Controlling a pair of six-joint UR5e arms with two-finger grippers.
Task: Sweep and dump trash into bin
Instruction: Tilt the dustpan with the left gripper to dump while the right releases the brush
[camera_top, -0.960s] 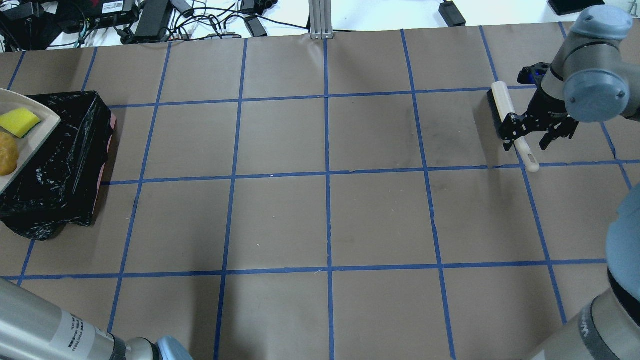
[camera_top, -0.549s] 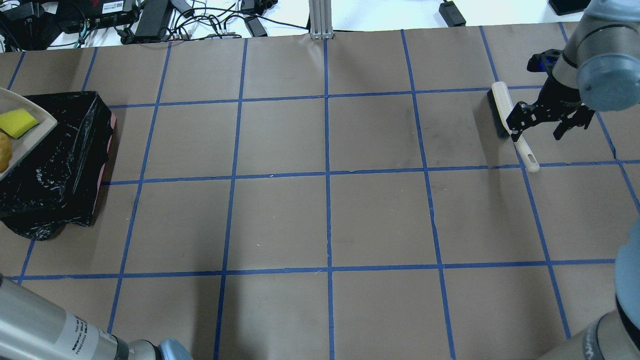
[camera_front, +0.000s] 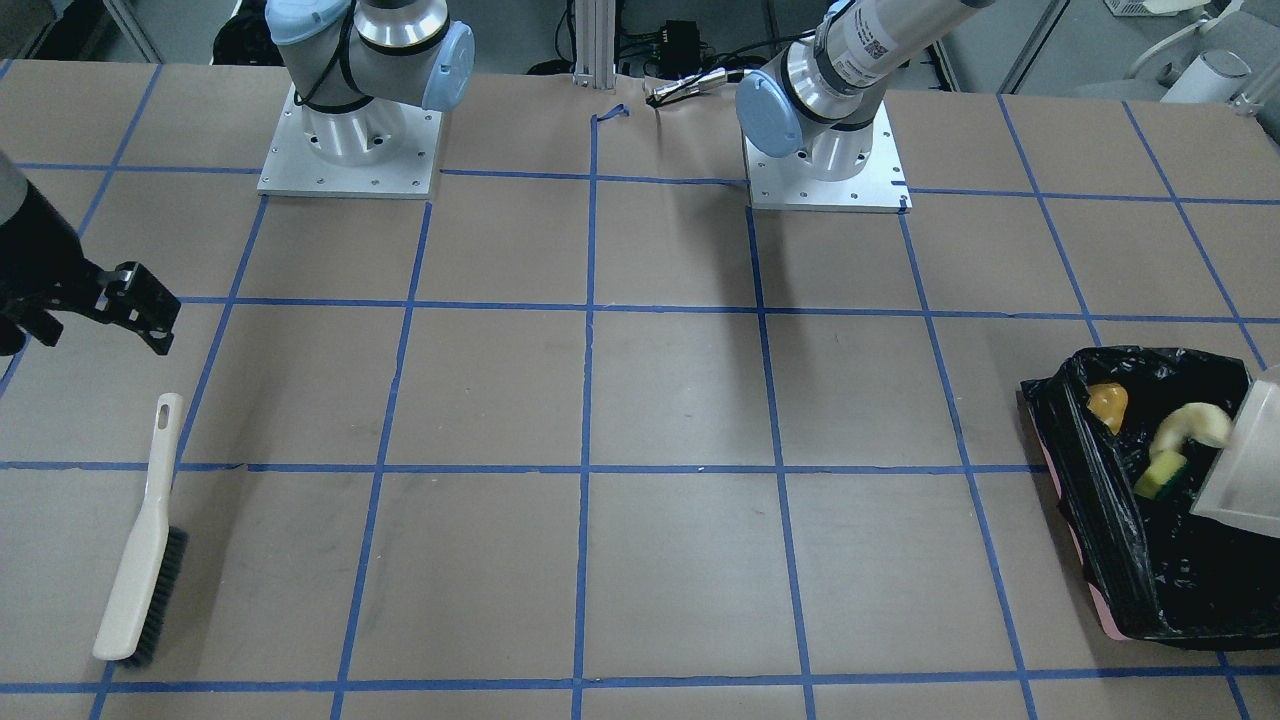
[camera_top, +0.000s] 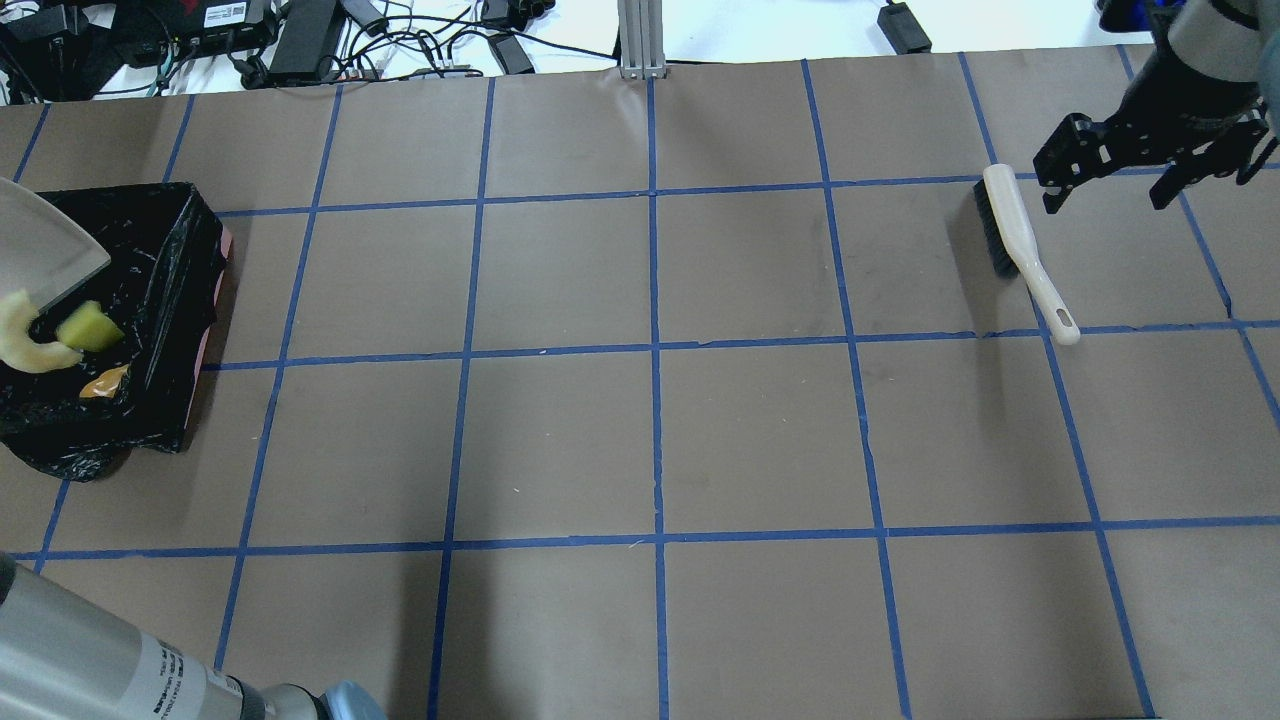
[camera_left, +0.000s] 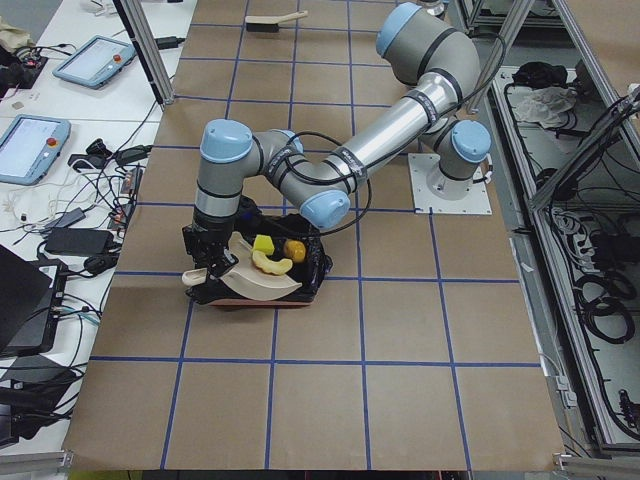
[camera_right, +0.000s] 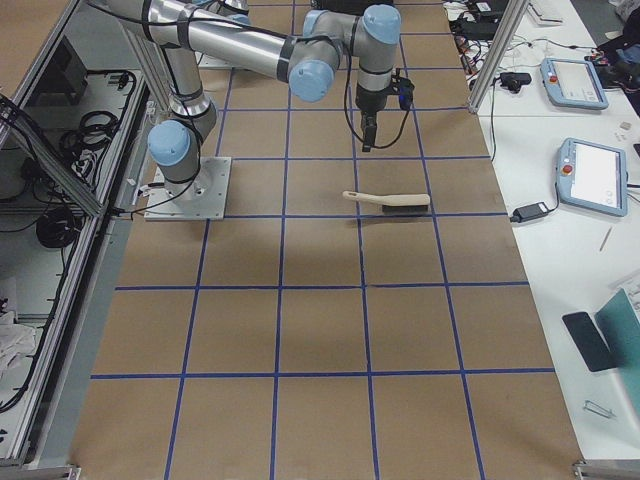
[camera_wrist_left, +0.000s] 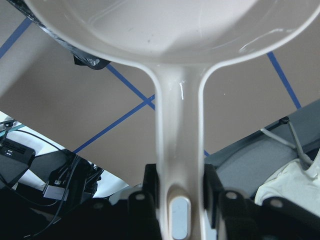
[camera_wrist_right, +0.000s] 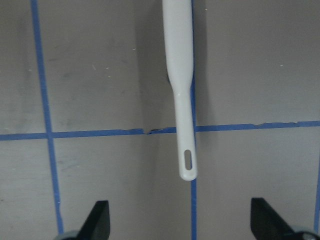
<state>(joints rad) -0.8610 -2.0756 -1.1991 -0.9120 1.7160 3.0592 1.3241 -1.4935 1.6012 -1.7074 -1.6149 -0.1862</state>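
The bin (camera_top: 165, 300), lined with a black bag, stands at the table's left end. The brown lump (camera_top: 103, 381), the cream slice (camera_top: 25, 345) and the yellow-green sponge (camera_top: 88, 326) lie inside it; they also show in the front view as lump (camera_front: 1107, 405), slice (camera_front: 1190, 425) and sponge (camera_front: 1160, 475). My left gripper (camera_wrist_left: 180, 192) is shut on the handle of the cream dustpan (camera_top: 45, 245), which is tilted over the bin. My right gripper (camera_top: 1105, 200) is open and empty, raised beside the brush (camera_top: 1010, 230) lying on the table.
The brush's handle (camera_wrist_right: 182, 125) points toward my right gripper across a blue tape line. Cables and power bricks (camera_top: 300, 35) lie beyond the far table edge. The arm bases (camera_front: 350, 150) stand on plates at the near side.
The dustpan has tipped over the bin and the lump, slice and sponge have slid out of it into the bin. My right gripper has risen and moved away from the brush.
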